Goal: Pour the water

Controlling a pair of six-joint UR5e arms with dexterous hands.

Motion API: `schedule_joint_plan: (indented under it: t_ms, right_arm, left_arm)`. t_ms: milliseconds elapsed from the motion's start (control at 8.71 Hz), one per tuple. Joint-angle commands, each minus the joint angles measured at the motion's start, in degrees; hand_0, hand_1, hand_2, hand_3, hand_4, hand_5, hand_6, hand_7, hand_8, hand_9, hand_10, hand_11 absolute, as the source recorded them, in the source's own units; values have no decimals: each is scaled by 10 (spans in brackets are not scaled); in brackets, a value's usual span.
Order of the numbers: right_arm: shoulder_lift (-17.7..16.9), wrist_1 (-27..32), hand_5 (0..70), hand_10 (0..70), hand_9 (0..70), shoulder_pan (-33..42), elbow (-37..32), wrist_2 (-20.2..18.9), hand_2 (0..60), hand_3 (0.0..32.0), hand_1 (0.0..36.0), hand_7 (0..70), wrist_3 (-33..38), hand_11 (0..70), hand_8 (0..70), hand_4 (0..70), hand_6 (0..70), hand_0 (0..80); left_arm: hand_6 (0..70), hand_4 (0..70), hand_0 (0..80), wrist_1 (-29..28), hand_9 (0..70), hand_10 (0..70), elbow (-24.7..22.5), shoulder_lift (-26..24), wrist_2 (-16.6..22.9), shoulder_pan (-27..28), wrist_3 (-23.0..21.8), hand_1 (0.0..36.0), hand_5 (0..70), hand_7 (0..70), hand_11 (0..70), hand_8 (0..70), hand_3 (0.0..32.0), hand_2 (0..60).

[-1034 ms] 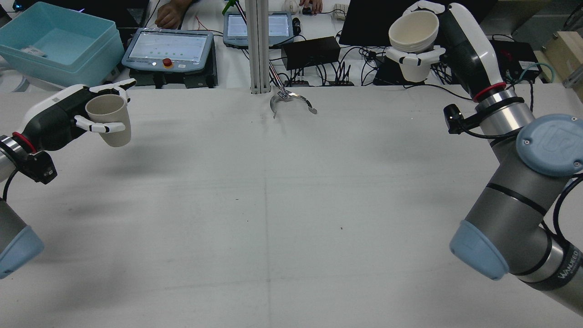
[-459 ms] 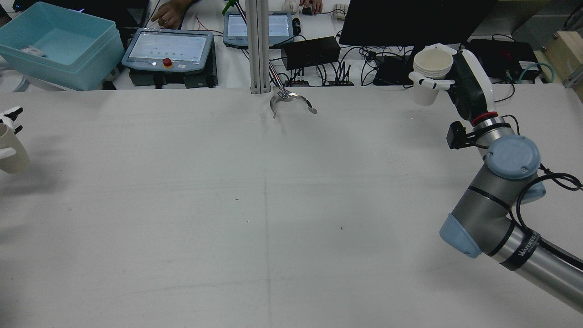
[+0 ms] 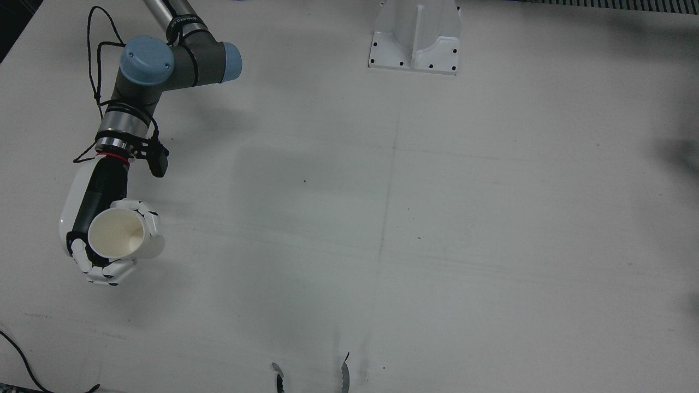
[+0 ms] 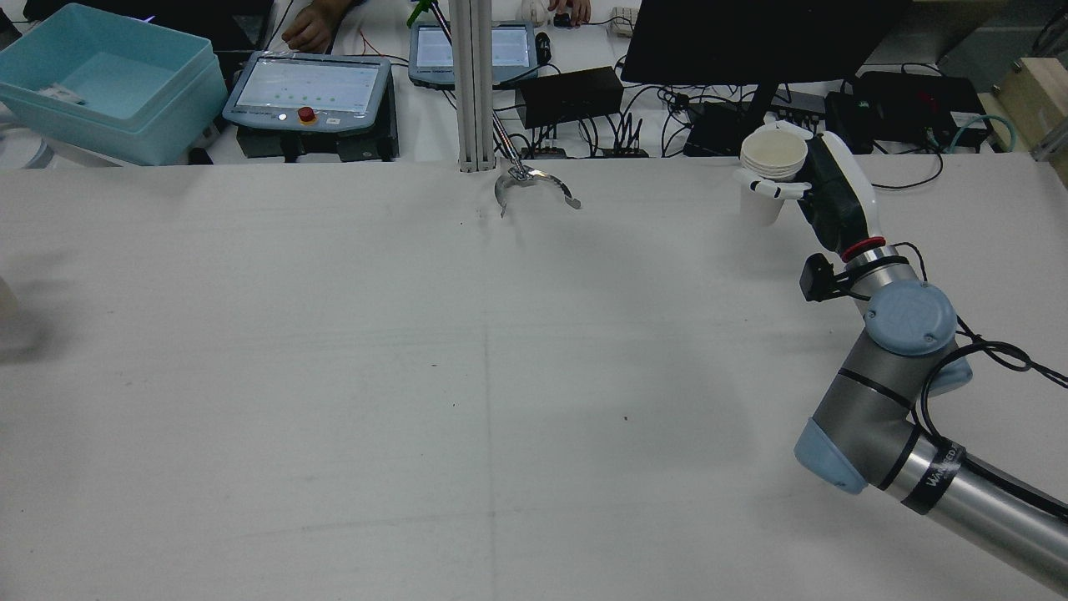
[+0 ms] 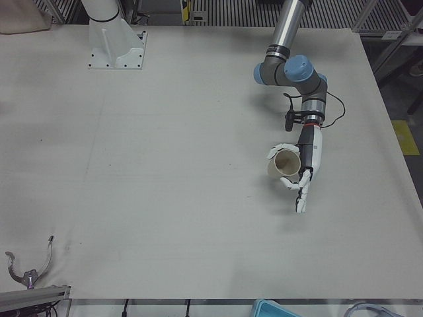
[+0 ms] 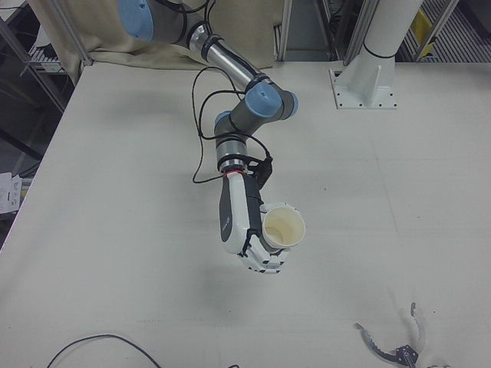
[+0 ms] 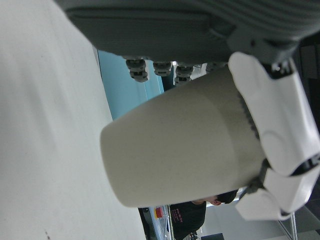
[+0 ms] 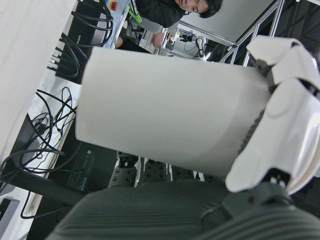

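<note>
Right-front view: hand [image 6: 257, 249] grips pale, seemingly empty paper cup [image 6: 282, 228].

The right arm reaches forward from its pedestal, elbow bent, forearm angled down toward the far edge of the counter [image 4: 501, 376]. The right robot hand [image 4: 793, 188] is held upright with its fingers [image 6: 265, 261] wrapped around a paper cup [image 6: 282, 228], opening upward. The left arm extends outward past the rear view's edge. The left robot hand [image 5: 299, 172] has its fingers curled around a second paper cup [image 5: 285, 163], one finger extended straight.
</note>
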Motion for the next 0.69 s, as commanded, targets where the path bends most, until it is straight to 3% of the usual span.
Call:
schedule_joint_plan:
  t_ms: [0, 115, 345, 574]
  right_arm:
    - [-16, 2, 557, 339, 562, -9, -11, 1, 365, 0, 145, 520, 1, 490, 412, 130, 410, 465]
    - [-15, 3, 559, 334, 556, -9, -23, 0, 359, 0, 145, 518, 2, 484, 407, 128, 407, 465]
    - [-12, 5, 553, 336, 555, -11, -47, 0, 354, 0, 140, 514, 6, 486, 406, 126, 403, 463]
    - [-11, 4, 537, 344, 560, -11, -48, 1, 332, 0, 131, 502, 6, 495, 411, 119, 396, 460]
  left_arm:
    - [34, 229, 395, -77, 41, 51, 21, 1, -29, 15, 83, 281, 610, 65, 88, 18, 0, 600]
    - [32, 224, 397, -101, 38, 50, 21, 9, -29, 20, 114, 283, 600, 61, 87, 17, 0, 600]
    - [25, 214, 403, -104, 35, 46, 21, 8, -28, 21, 122, 275, 568, 55, 81, 15, 0, 600]
    - [30, 219, 410, -104, 34, 45, 21, 9, -28, 24, 121, 283, 586, 62, 80, 14, 0, 600]
